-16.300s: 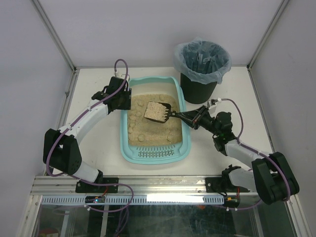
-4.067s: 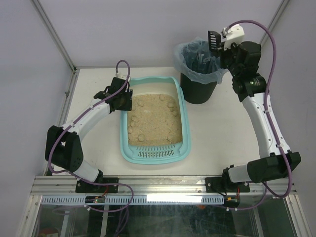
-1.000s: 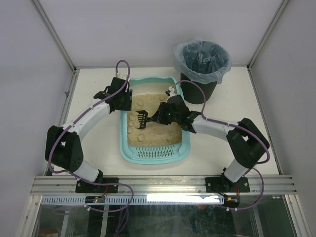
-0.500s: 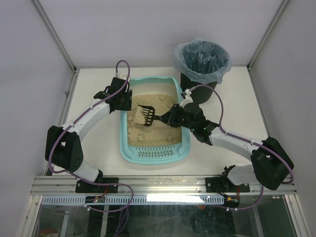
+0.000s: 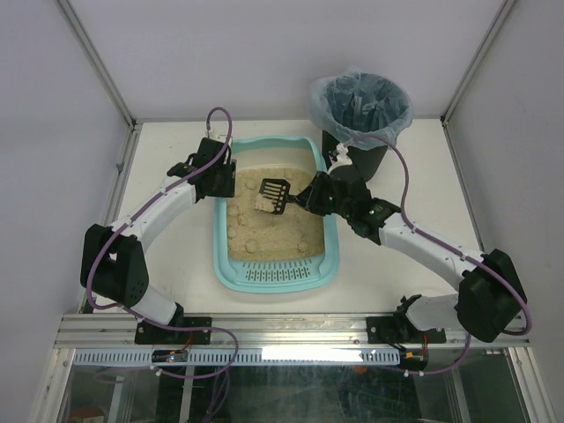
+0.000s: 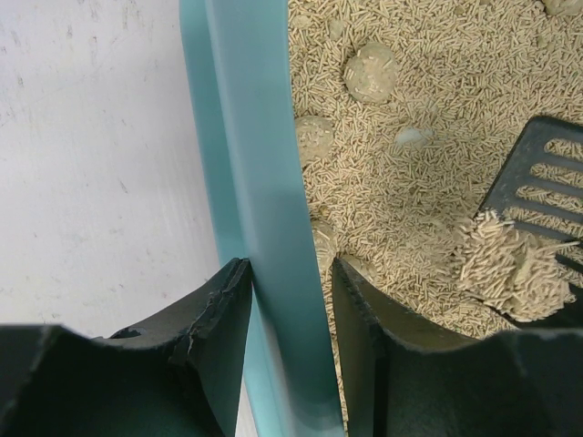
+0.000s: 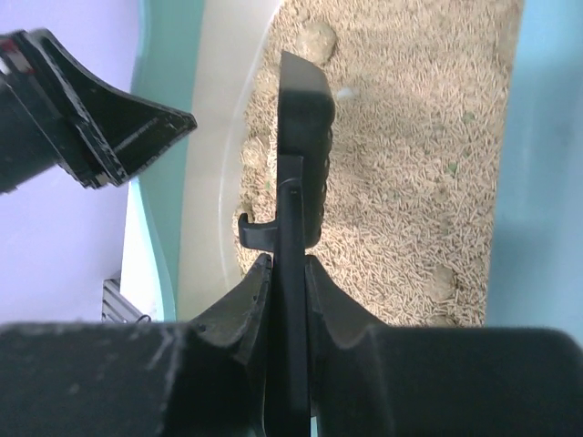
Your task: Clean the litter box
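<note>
right wrist: fingers (image 7: 244,305) tight on scoop (image 7: 306,118)

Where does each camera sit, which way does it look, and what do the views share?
Top external: above, behind the bases, looking down; both arms, light teal plastic litter box, black round bin.
Left wrist: looks down past the left gripper clamping the box's rim.
Right wrist: looks along the right gripper, shut on the small black slotted scoop.
Shared: all show the scoop over the box.
</note>
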Available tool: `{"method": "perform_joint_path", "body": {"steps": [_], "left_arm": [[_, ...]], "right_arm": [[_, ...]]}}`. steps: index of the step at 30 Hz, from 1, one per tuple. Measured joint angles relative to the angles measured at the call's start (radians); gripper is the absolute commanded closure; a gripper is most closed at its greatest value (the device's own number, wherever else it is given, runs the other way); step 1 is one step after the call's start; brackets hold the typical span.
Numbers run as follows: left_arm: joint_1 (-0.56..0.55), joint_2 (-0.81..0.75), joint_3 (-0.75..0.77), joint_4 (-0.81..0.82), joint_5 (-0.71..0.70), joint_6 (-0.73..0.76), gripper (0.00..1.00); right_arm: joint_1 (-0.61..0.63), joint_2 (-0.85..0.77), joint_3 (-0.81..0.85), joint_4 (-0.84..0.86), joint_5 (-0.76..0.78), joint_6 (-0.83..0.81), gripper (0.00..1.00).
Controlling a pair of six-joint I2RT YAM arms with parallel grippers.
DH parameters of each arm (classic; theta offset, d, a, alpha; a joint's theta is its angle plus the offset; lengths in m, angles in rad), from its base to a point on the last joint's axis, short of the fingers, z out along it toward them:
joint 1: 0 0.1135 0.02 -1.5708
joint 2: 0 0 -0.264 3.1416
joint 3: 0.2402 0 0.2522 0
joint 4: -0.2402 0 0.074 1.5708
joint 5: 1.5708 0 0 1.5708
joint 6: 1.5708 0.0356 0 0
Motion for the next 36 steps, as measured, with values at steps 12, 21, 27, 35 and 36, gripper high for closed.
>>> {"method": "perform_joint_path", "body": {"steps": [12, 21, 27, 35, 36], "left_arm": [[0.0, 0.0, 0.0, 0.0, -0.001, 0.0, 0.6], [0.0, 0.0, 0.0, 0.0, -0.002, 0.0, 0.6], [0.0, 0.0, 0.0, 0.0, -0.002, 0.0, 0.6], [0.0, 0.0, 0.0, 0.0, -0.003, 0.0, 0.6], [0.0, 0.0, 0.0, 0.0, -0.003, 0.0, 0.6]], "right_arm": [[0.035, 0.276, 0.393, -0.399, 0.068, -0.149, 1.0], [0.057, 0.385, 0.478, -0.439, 0.023, -0.156, 1.0], [0.075, 0.433, 0.412, -0.284, -0.069, -0.086, 1.0], [0.078, 0.434, 0.237, -0.038, -0.174, 0.046, 1.0], [0.079, 0.425, 0.222, -0.021, -0.175, 0.053, 1.0]]}}
